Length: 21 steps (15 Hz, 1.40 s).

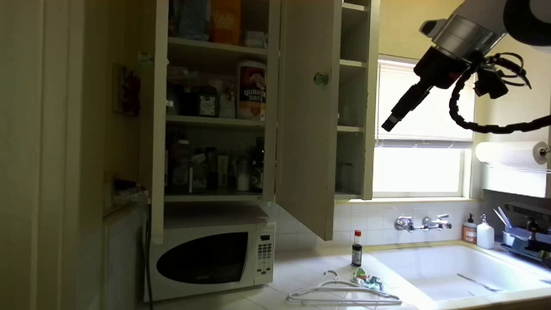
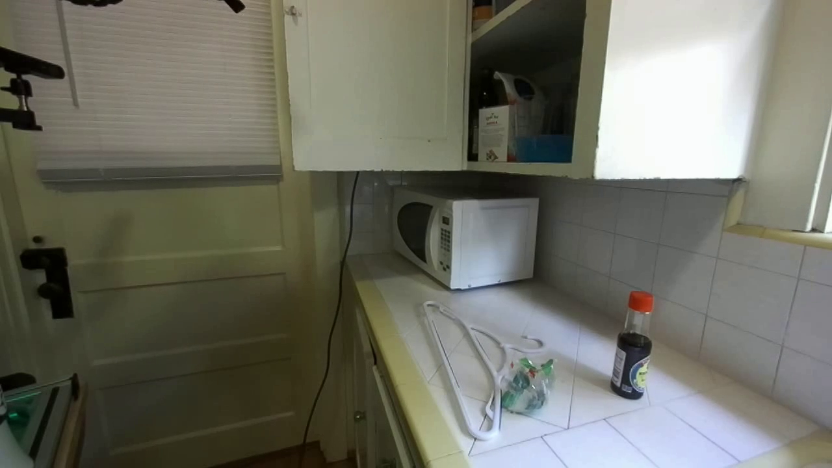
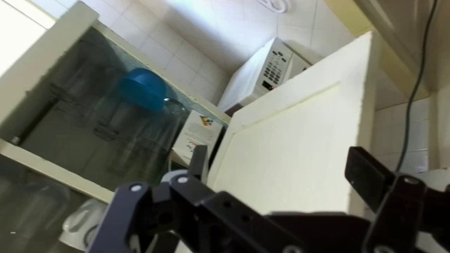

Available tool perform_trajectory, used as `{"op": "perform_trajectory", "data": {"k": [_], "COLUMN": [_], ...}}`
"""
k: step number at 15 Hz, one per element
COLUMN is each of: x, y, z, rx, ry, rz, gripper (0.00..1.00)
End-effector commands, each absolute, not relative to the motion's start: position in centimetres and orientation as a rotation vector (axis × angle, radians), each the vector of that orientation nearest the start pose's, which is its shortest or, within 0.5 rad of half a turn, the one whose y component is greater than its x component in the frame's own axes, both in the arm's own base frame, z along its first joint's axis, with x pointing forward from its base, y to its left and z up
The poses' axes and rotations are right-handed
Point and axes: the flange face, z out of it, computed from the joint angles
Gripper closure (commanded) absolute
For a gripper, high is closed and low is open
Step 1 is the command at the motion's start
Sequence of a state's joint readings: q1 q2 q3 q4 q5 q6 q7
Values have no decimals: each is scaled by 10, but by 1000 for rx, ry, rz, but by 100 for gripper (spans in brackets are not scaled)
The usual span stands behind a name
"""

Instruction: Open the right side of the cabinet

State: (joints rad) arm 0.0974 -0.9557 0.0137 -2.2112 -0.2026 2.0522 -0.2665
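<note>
The arm [image 1: 467,35] slants downward, its claw [image 3: 277,160] (spread wide) in midair. The right cabinet door [image 3: 291,137] stands swung outward ahead of the claw, apart from it.

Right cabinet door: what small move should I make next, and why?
I'd probably ease the tool a little farther from the right cabinet door. The door already stands swung out, baring shelves; the tool's fingers are spread, and an exterior view shows a gap between tool and door, so more pulling seems unneeded.
</note>
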Motion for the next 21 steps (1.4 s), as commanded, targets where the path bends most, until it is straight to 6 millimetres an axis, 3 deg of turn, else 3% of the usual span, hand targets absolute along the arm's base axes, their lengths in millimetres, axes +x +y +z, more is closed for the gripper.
{"op": "perform_trajectory", "data": {"k": [1,5,8,11,14,20,21], "x": [271,313,353,387,419,471,475], "y": [-13,-41,-78,-123,-155,-166,-169], "z": [766,751,738,726,710,680,680], "rx": [-3134,-3133,-3246,-3416,-3546,-3489,-3482], "ry": [-302,37,128,47,-163,-738,-688], "rz": [-1411,-1544,-1628,-1620,-1409,-1120,-1101], "gripper": [0,0,0,0,0,0,0]}}
